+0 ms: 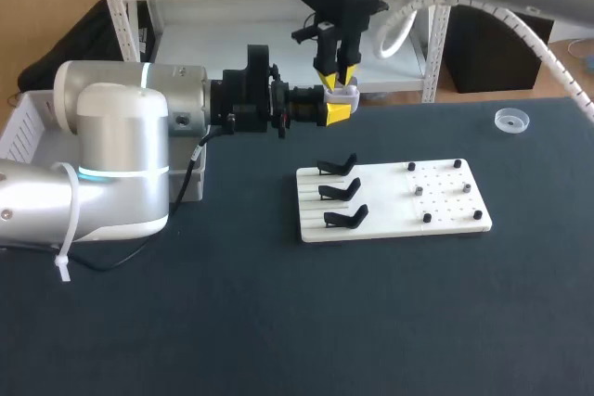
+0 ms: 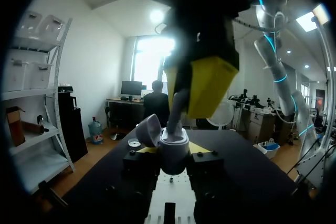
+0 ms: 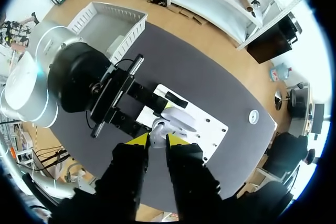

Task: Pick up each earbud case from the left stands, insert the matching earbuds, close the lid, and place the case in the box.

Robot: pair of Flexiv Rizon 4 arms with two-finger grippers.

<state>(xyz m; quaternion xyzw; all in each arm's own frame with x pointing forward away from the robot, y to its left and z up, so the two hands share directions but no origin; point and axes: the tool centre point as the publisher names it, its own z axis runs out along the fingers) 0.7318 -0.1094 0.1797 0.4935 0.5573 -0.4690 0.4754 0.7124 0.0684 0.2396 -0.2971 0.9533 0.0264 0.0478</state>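
Holding the earbud case (image 2: pixel 173 148) from two sides, the left end effector (image 1: pixel 340 110) is closed on its body and reaches in level from the left, above the tabletop (image 1: pixel 278 322). The case is in the air behind the far edge of the white board (image 1: pixel 445 215), not touching it. Its lid (image 2: pixel 148 128) stands open and is tilted to one side.

The right end effector (image 1: pixel 336 79) comes down from above, and its yellow tips are right over the open case. Its fingers have only a narrow gap, and they pinch a pale slim earbud (image 2: pixel 175 111) whose lower end goes into the case.

On the left part of the board three black stands (image 1: pixel 340 190) are in a row, one behind the other. Several small dark pieces (image 1: pixel 426 218) sit on the right part; I cannot tell what they are. A clear round dish (image 1: pixel 511 120) lies on the tabletop, well apart from the board, toward the far right.

The white box (image 3: pixel 113 22) with slotted walls is at the left edge of the tabletop, beside the left arm.
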